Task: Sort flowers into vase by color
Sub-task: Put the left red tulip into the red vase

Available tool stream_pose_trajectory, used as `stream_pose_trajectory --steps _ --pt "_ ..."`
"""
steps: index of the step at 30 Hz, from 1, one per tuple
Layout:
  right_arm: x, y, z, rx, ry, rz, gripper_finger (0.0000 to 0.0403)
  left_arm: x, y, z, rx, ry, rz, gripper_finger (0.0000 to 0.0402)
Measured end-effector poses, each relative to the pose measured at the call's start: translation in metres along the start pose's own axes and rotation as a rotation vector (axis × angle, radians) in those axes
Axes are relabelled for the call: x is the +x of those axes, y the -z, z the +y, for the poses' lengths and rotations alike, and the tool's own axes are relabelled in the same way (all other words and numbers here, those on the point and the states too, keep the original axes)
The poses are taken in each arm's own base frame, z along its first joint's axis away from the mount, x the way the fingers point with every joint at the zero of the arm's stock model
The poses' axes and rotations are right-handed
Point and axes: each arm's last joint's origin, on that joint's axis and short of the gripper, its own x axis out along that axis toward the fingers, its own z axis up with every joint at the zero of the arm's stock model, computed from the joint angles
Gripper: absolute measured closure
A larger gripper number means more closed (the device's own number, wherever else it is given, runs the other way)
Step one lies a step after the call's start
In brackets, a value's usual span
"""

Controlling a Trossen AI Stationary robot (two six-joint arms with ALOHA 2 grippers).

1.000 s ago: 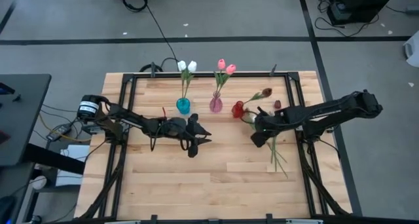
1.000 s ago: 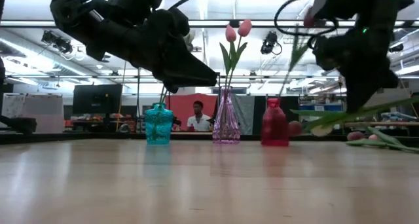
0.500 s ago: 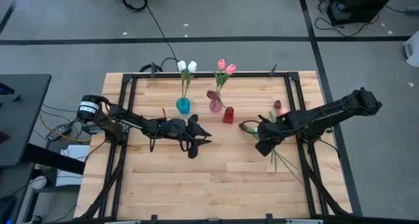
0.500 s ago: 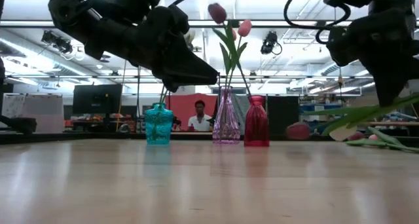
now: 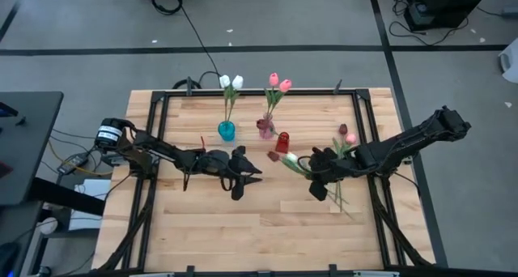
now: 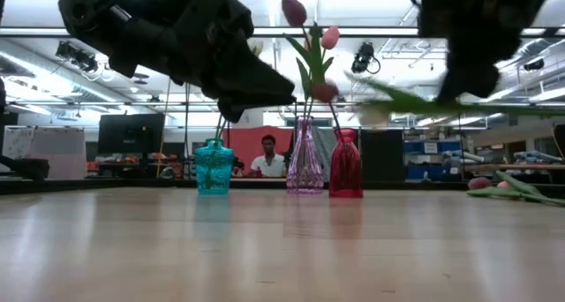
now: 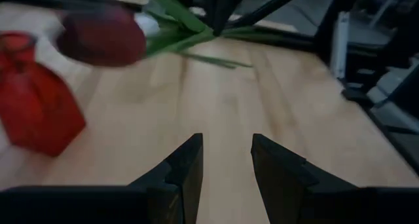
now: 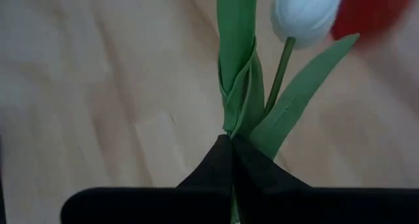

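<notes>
Right claw [image 5: 314,173] pinched on tulip stems [image 8: 237,86], red vase [image 5: 282,142] at its 10 o'clock. Left claw [image 5: 252,170] half-open, empty, 9 o'clock of tabletop [image 5: 243,220] centre.

You can see the stems [image 8: 230,207] past the right gripper's [image 8: 232,140] shut fingers. The red vase [image 7: 29,99] is cut off at the edge, and the dark red tulip [image 7: 101,35] is blurred.
</notes>
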Motion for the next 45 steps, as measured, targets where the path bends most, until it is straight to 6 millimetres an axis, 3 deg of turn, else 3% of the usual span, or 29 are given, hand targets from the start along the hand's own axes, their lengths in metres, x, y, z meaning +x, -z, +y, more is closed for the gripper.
stream_pose_trajectory --steps 12,20,28,38,45 --pt "-0.006 -0.029 0.024 -0.197 -0.051 -0.429 0.0394 -0.005 -0.028 -0.008 -0.052 -0.009 -0.316 0.0266" --pt "0.013 -0.046 0.04 -0.316 -0.063 -0.613 0.0394 -0.003 -0.047 -0.013 -0.044 0.013 -0.398 0.0266" --pt "0.026 -0.047 0.046 -0.339 -0.068 -0.649 0.0391 -0.001 -0.045 -0.012 0.0 -0.002 -0.366 0.0266" --pt "0.023 -0.05 0.048 -0.345 -0.083 -0.69 0.0368 -0.003 -0.051 -0.013 0.129 -0.022 -0.427 0.0266" --pt "0.023 -0.05 0.048 -0.337 -0.084 -0.688 0.0316 -0.004 -0.052 -0.012 0.172 -0.035 -0.441 0.0266"
